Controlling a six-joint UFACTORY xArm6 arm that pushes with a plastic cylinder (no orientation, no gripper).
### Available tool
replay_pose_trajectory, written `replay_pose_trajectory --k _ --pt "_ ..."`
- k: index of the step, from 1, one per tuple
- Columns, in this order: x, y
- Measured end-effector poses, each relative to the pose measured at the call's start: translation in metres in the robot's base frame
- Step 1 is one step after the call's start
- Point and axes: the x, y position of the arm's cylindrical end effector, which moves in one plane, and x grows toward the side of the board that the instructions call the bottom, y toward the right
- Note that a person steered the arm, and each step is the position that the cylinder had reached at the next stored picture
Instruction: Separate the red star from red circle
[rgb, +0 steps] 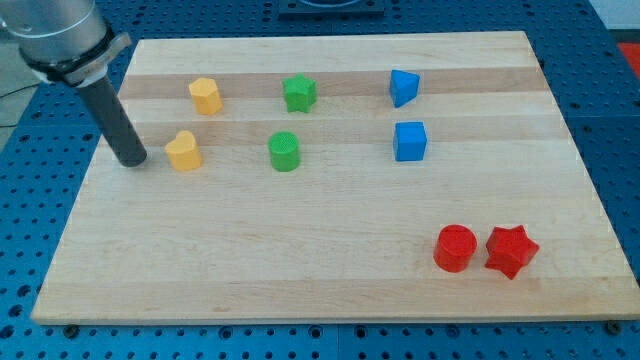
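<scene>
Down at the view's bottom right, the red star (511, 250) and the red circle (454, 248) sit side by side on the wooden worktop (300, 260), the circle on the left and the star on the right, so close that they look to be touching or nearly so. My tip (131, 160) is far from both, resting at the worktop's left edge in the upper left of the view, at the end of a dark rod that comes down from the arm's grey body at the top left corner. The arm carries no jaws, only this rod, so it has hold of nothing. Just to the right of my tip is a yellow block (184, 150) with a rounded, heart-like shape, near it but with a small gap showing. A second yellow block (205, 95) lies above that one, toward the view's top. Farther right are a green star-like block (299, 93) and, below it, a green cylinder (284, 151). Right of those are a blue block (403, 87) of angular, wedge-like shape and a blue cube (410, 141) beneath it. The worktop lies on a blue perforated base (610, 120).
</scene>
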Motion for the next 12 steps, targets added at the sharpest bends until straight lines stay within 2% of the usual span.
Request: replay_pose_trajectory --k 1,2,3,5,6,7,8,9,10,11,12 --pt "0.002 0.015" --pt "0.013 0.060" --pt "0.074 0.046" --pt "0.176 0.269" --pt "0.176 0.379" --pt "0.175 0.433" --pt "0.160 0.448" --pt "0.117 0.439" --pt "0.125 0.436" --pt "0.118 0.396" --pt "0.080 0.394"
